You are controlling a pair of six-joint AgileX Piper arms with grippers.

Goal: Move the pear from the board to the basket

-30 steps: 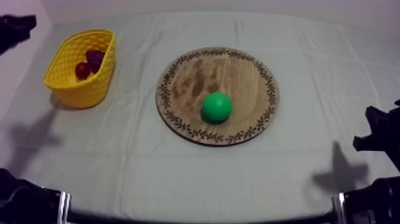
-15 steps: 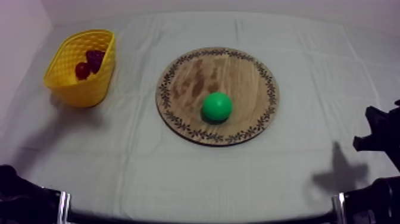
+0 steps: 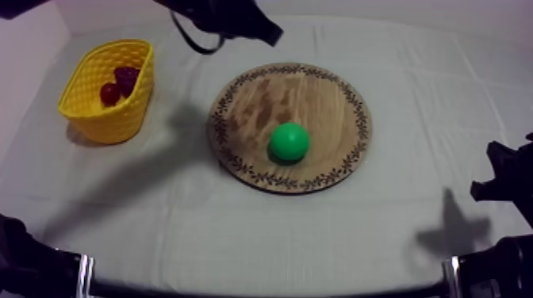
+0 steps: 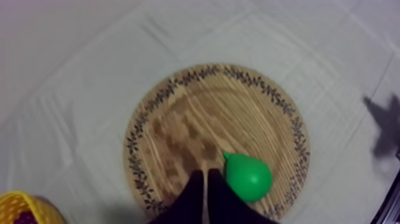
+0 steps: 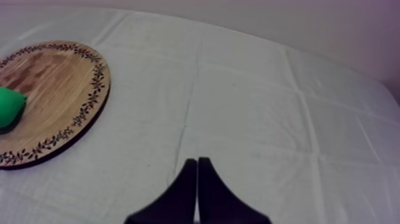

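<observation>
The green pear (image 3: 289,143) lies on the round wooden board (image 3: 262,95), just to the near side of its middle. High above the far side of the table, just beyond the board's far left rim, my left gripper (image 3: 272,36) reaches in. Seen from the left wrist, its fingers (image 4: 196,187) lie together as a narrow wedge, shut on nothing, above the board (image 4: 178,131) beside the pear (image 4: 249,177). My right gripper (image 5: 196,164) is shut on nothing over bare cloth, with the board (image 5: 47,71) and pear (image 5: 9,106) off to its side. The yellow basket (image 3: 93,111) stands at the far left.
Inside the basket are a small red fruit (image 3: 109,93) and a dark bunch of grapes (image 3: 127,77). A corner of the basket (image 4: 24,205) shows near the left fingers. My right arm (image 3: 500,178) rests at the table's right edge. Cloth between board and basket is bare.
My left arm has swung from the far left corner to above the table's far side near the board. The pear, board, basket and right arm have not moved.
</observation>
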